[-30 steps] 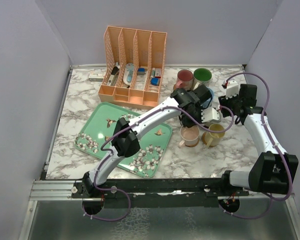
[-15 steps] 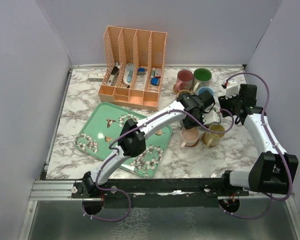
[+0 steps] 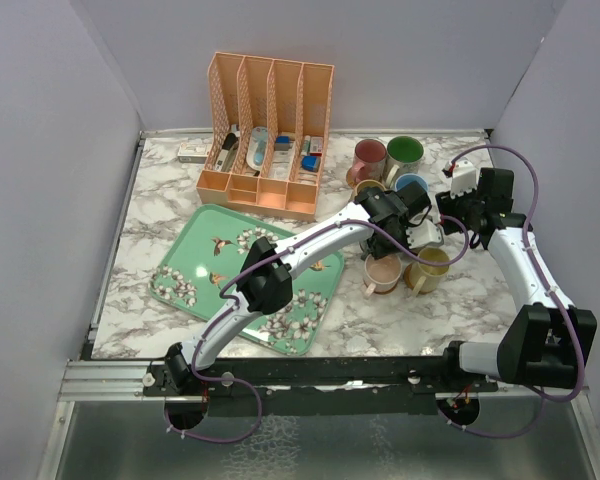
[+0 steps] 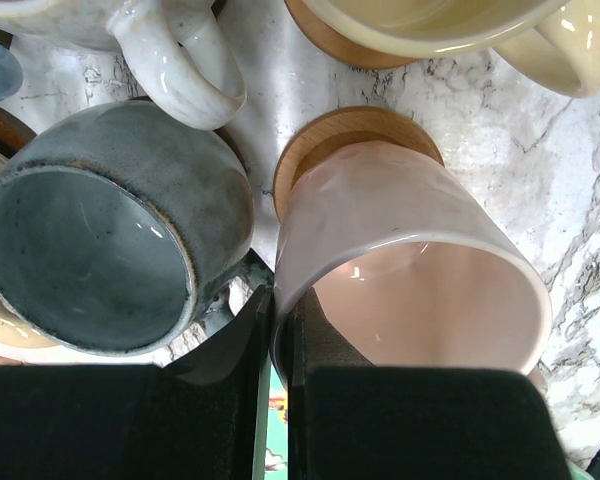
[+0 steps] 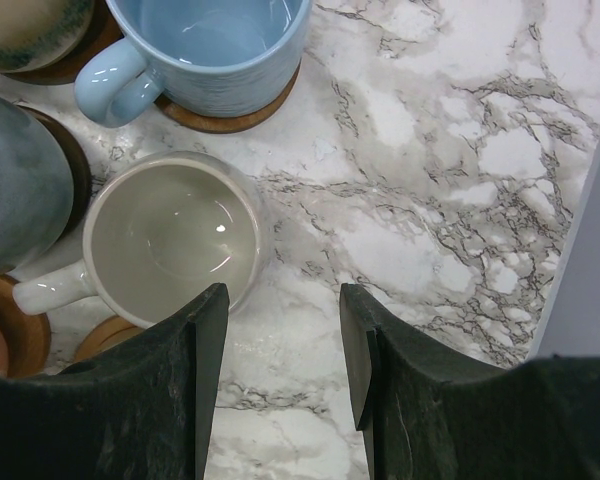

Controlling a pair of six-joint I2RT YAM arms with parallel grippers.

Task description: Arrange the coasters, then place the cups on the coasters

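Pinching the pink cup [image 4: 410, 250] by its rim with the left gripper [image 4: 277, 335], bottom centre of the left wrist view: one finger inside, one outside, closed tight on the wall. Resting on or just above a coaster [image 4: 355, 128] (cannot tell which), wood showing only past the cup's upper side. Risk: an off-centre set-down, then tipping off the coaster edge on release. Also a knock to the grey cup [image 4: 110, 250], just beside at left, on pulling out. Little room there, with the yellow cup [image 4: 430, 25] near at upper right. Holding nothing with the right gripper [image 5: 280, 310], fingers half apart beside the cream cup [image 5: 170, 235]. Bare marble [image 5: 460, 200] at right for retreat.
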